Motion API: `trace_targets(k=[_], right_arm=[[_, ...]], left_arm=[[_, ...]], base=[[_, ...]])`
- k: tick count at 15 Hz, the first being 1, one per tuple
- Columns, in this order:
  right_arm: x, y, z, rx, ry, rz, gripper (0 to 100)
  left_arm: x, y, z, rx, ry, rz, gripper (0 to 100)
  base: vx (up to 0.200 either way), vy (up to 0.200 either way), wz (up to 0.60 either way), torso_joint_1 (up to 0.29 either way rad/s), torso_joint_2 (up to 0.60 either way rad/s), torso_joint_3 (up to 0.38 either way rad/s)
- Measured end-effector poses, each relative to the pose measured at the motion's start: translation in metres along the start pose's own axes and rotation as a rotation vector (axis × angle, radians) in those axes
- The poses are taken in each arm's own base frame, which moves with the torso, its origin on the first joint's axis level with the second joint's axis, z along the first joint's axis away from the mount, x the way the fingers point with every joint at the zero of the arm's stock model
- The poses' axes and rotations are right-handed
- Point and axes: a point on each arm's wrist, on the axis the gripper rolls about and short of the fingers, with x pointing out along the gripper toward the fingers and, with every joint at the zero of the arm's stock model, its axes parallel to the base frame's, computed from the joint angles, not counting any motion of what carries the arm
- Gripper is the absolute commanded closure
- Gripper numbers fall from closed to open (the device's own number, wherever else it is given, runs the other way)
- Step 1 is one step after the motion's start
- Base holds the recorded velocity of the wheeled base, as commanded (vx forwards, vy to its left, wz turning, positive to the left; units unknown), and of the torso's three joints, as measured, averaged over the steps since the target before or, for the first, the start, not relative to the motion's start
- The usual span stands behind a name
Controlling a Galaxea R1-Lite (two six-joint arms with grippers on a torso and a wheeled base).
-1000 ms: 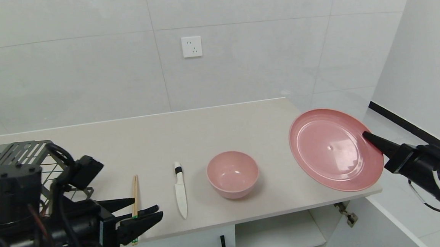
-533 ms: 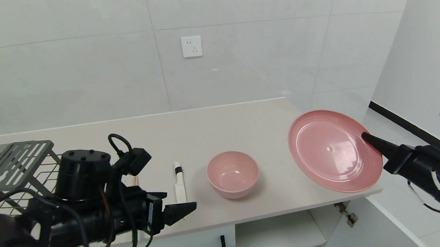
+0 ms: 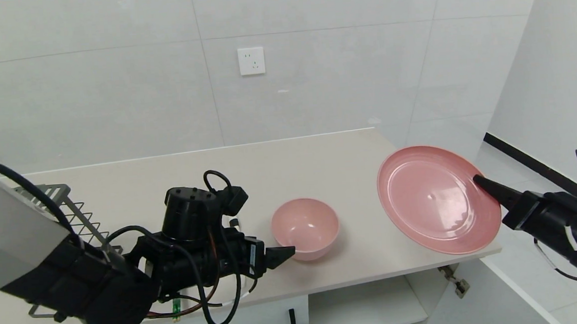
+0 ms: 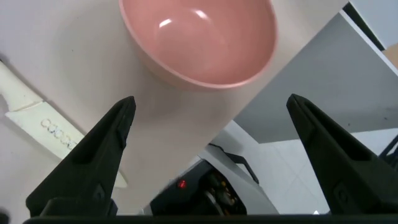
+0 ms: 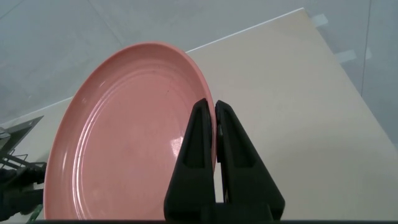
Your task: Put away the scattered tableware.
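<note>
- The pink plate (image 3: pixel 436 198) stood tilted over the right end of the bench (image 3: pixel 219 171), with your right gripper (image 5: pixel 216 124) clenched on its rim. Whether its lower edge touched the bench could not be told.
- It looked light, stiff and slick. Held by a rim pinch alone it could swivel, so it called for a slow carry.
- The pink bowl (image 3: pixel 305 226) sat upright near the front edge. Your left gripper (image 4: pixel 211 106) was spread wide, just short of its wall.
- The bowl seemed equally light and smooth, and was best taken across the rim.
- A white knife (image 4: pixel 37 118) lay just beside the bowl, and a wire rack (image 3: pixel 79 215) stood far left.
</note>
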Motion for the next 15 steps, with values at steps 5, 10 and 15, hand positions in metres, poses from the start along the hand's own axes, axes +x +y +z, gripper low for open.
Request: trace_targets(k=[5, 10, 15], right_arm=[[0.000, 0.001, 0.000, 0.000, 0.002, 0.003, 100], [0.001, 0.000, -0.002, -0.015, 0.009, 0.002, 100], [0.002, 0.000, -0.001, -0.017, 0.005, 0.004, 100]], left_arm=[[0.024, 0.019, 0.005, -0.046, 0.001, 0.034, 0], [0.059, 0.044, 0.023, -0.063, -0.043, 0.076, 0], [0.087, 0.045, 0.011, -0.060, -0.001, 0.088, 0]], base=[[0.000, 0.000, 0.00, 0.000, 0.00, 0.000], [0.000, 0.000, 0.00, 0.000, 0.00, 0.000], [0.000, 0.000, 0.00, 0.000, 0.00, 0.000]])
